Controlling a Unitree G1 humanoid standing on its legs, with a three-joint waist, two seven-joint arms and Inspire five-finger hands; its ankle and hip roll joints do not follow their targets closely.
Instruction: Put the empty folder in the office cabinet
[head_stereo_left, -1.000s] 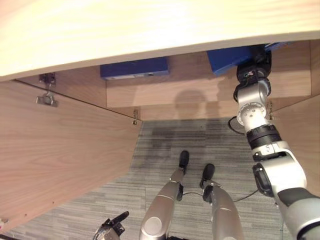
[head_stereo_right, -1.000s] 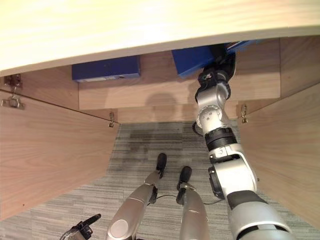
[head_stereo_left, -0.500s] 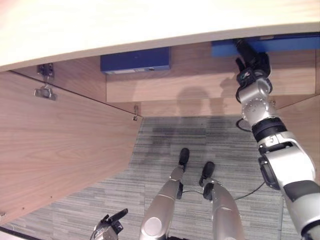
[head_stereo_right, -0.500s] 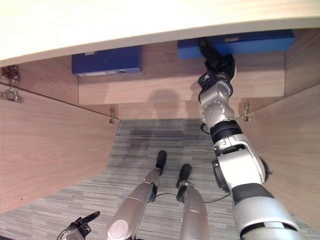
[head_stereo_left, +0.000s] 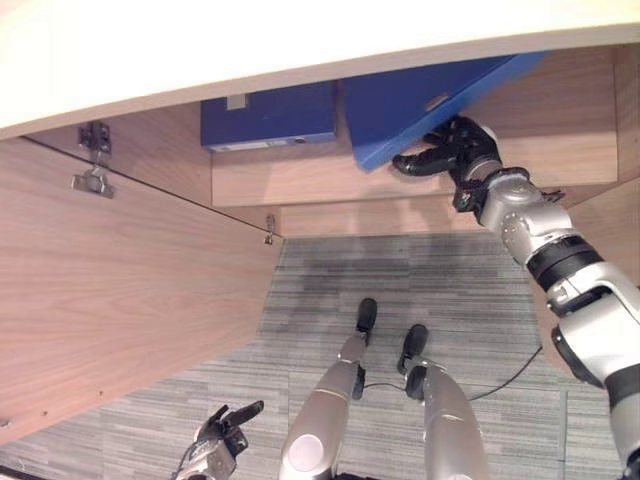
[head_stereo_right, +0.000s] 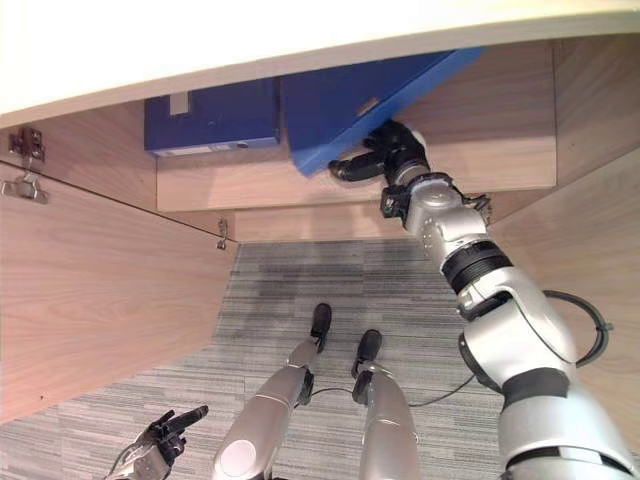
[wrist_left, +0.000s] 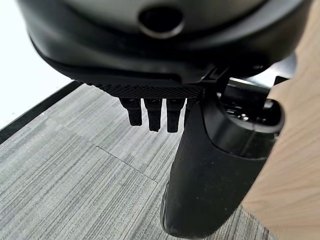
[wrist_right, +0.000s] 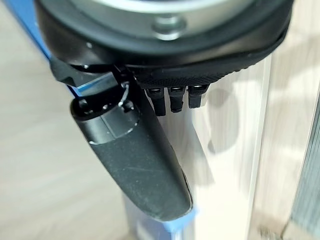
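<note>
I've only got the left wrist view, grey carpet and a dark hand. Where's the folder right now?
Observer: The flat blue folder sits tilted inside the light wooden cabinet, up on its shelf.
Operator: What's holding it?
Observer: Nothing grips it; the right hand is open against the folder's lower edge.
Operator: Anything else on that shelf?
Observer: A second dark blue folder stands just to the left; I cannot tell whether they touch.

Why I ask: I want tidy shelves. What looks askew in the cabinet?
The blue folder by the right hand sits tilted on the cabinet shelf, one corner hanging past the shelf edge, while the other blue folder beside it lies square. The left hand hangs open low over the carpet.
</note>
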